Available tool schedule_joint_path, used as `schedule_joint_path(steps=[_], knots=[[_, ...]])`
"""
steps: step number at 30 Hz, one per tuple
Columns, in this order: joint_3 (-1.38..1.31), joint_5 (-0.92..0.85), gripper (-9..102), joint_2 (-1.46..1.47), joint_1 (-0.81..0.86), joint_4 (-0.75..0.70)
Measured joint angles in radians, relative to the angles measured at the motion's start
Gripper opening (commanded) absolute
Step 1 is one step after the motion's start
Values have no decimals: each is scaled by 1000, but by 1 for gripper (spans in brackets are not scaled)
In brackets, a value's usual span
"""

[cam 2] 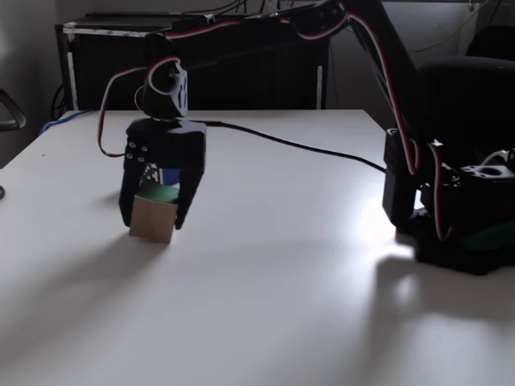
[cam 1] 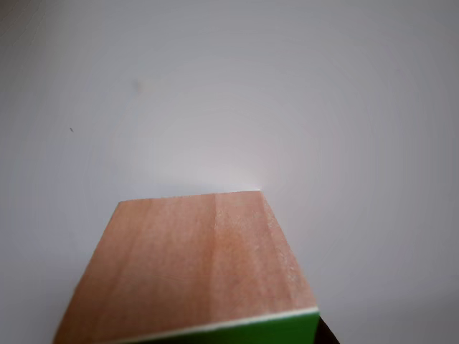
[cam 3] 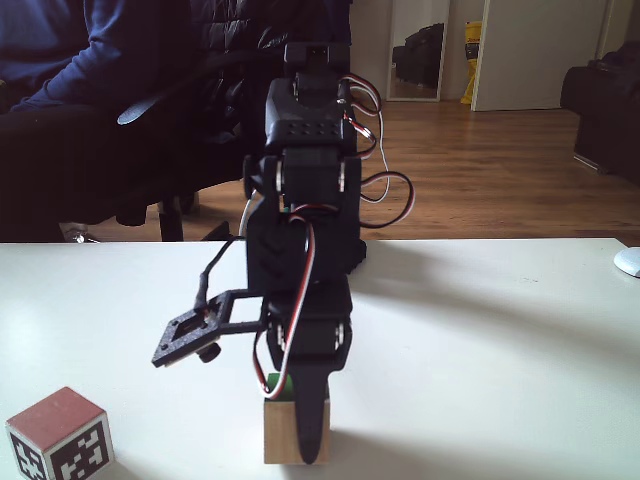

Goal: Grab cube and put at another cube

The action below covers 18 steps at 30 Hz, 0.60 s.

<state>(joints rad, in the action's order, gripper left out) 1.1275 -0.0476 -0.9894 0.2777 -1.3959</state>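
The cube [cam 2: 154, 219] rests on the white table [cam 2: 265, 265], its green face [cam 2: 158, 193] turned up toward the wrist and plain wood facing the camera. My gripper [cam 2: 153, 222] comes down over it, a finger pressed against each side, shut on it. From the front the cube [cam 3: 281, 432] shows beside a dark finger [cam 3: 311, 425]. In the other view the cube's wood face [cam 1: 190, 265] sits very close, with a green strip along the bottom edge. Another cube [cam 3: 58, 438], with a red top and black-and-white marker sides, stands at the table's near left corner, well left of the gripper.
The arm's base [cam 2: 455, 217] stands at the right of the table, and a black cable [cam 2: 298, 145] runs across the far side. A person in dark blue [cam 3: 60, 60] sits behind the table. A white mouse [cam 3: 628, 262] lies at the right edge.
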Motion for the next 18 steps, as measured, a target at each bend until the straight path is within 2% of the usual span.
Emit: schedule_joint_path(steps=[7,18], knots=[[-124,17,11,2,43,-110],[-468,18,12,38,140,-319]])
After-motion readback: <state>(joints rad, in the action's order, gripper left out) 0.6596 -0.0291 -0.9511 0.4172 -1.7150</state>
